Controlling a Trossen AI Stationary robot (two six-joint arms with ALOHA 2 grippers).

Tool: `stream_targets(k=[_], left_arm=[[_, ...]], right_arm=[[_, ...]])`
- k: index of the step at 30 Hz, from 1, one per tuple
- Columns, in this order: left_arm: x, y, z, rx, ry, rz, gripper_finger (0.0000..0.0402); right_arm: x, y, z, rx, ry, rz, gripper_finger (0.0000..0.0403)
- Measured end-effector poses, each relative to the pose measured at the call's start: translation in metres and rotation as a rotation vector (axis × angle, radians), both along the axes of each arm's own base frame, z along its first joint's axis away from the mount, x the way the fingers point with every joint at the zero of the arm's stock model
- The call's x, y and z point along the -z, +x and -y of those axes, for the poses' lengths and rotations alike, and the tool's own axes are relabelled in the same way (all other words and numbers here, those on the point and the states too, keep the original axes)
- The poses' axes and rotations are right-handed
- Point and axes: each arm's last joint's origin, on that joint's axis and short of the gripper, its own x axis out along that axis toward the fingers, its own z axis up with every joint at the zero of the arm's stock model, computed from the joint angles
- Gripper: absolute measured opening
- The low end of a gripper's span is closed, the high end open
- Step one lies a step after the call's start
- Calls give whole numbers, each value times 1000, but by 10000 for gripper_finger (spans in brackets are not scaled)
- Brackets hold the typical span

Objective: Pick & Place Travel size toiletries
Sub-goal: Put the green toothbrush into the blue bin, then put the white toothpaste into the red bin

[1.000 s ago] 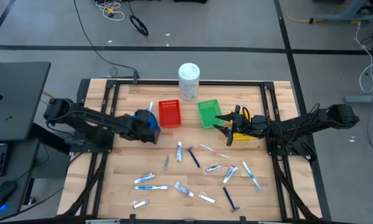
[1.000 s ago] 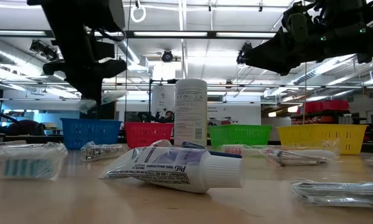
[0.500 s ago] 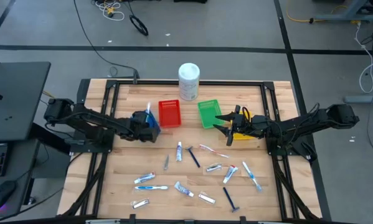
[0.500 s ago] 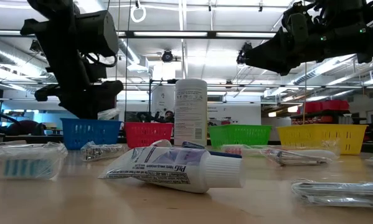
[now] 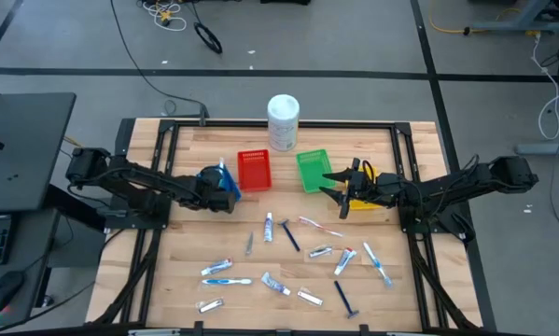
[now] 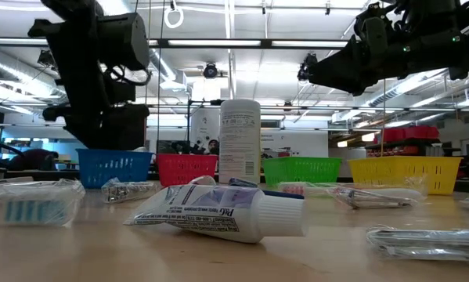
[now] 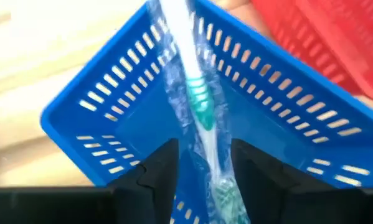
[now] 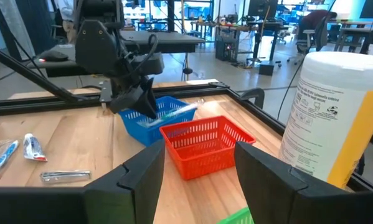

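1. Lying wrapped in clear film, a toothbrush [image 7: 195,106] with a green-and-white head slants across the blue basket [image 7: 105,124], one end over its rim and the other down inside between the left pincer's fingers.
2. Just over that blue basket hangs the left pincer [image 5: 216,187]; its two dark fingers [image 7: 158,168] stand apart on either side of the toothbrush, and the wrist view does not make clear whether they touch it.
3. Next to the blue basket, on the side away from the left arm, sits the red basket [image 5: 254,170], then the green basket [image 5: 313,170] and the yellow basket [image 5: 365,198], in a row across the desk [image 5: 195,233].
4. Above the gap between the green and yellow baskets hovers the right pincer [image 5: 336,189], its fingers spread wide and holding nothing.
5. Behind the red and green baskets, well away from the blue basket, stands the big white tub [image 5: 283,121].
6. Spread over the desk on the near side of the baskets lie the other toiletries: a toothpaste tube [image 5: 269,227], a dark razor [image 5: 290,233], a pink toothbrush [image 5: 318,226], a blue-white toothbrush [image 5: 227,281] and a silvery sachet [image 5: 210,305].
7. Closest to the low camera lies a white toothpaste tube [image 6: 218,213] on its side.
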Motion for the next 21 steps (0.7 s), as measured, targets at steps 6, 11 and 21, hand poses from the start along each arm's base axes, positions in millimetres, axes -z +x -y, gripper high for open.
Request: stream_targets(k=[6, 11, 21], left_arm=[[-34, 5, 11, 86, 55, -101, 166], [-62, 13, 40, 247, 138, -70, 158], [-78, 9, 136, 801, 177, 150, 155]], right_arm=[[0, 0, 0, -1, 1, 1, 204], [0, 0, 0, 0, 4, 2, 204], [0, 0, -2, -63, 86, 19, 204]])
